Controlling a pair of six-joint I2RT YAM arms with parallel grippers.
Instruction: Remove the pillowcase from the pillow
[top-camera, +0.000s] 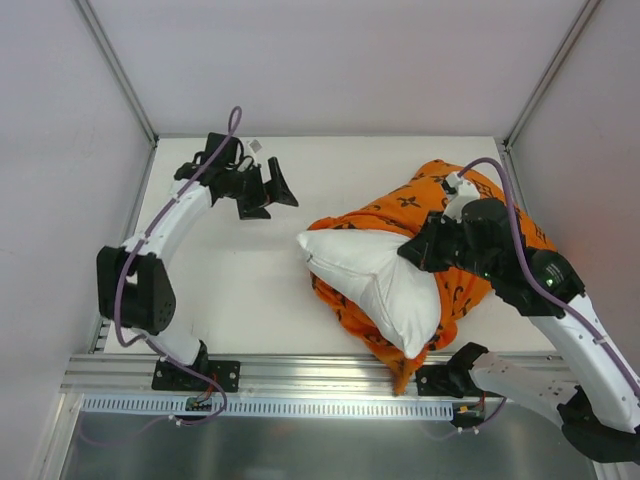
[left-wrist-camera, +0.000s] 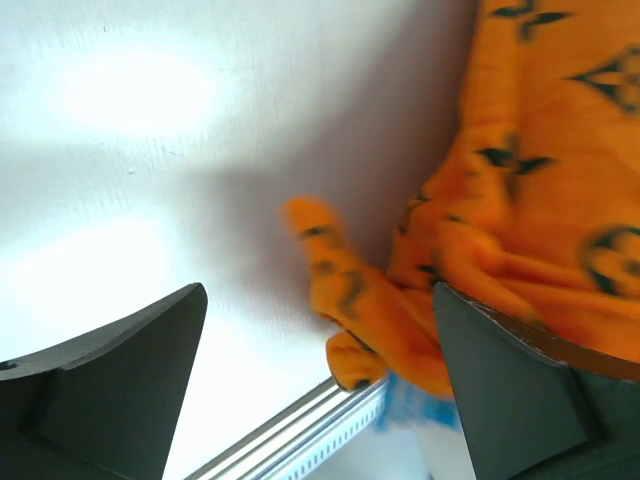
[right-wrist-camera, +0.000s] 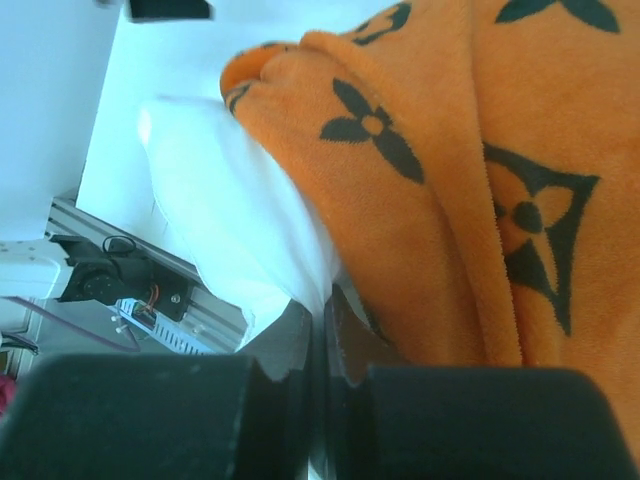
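Pillowcase (top-camera: 420, 192) against closed right fingers (right-wrist-camera: 270, 405), left fingers (left-wrist-camera: 110, 390) open, apart

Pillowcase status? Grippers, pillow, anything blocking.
Left gripper open, empty, off to the left. Right gripper shut where pillow meets pillowcase; grip unclear. Pillow roughly half exposed, rest inside pillowcase. No obstruction seen.
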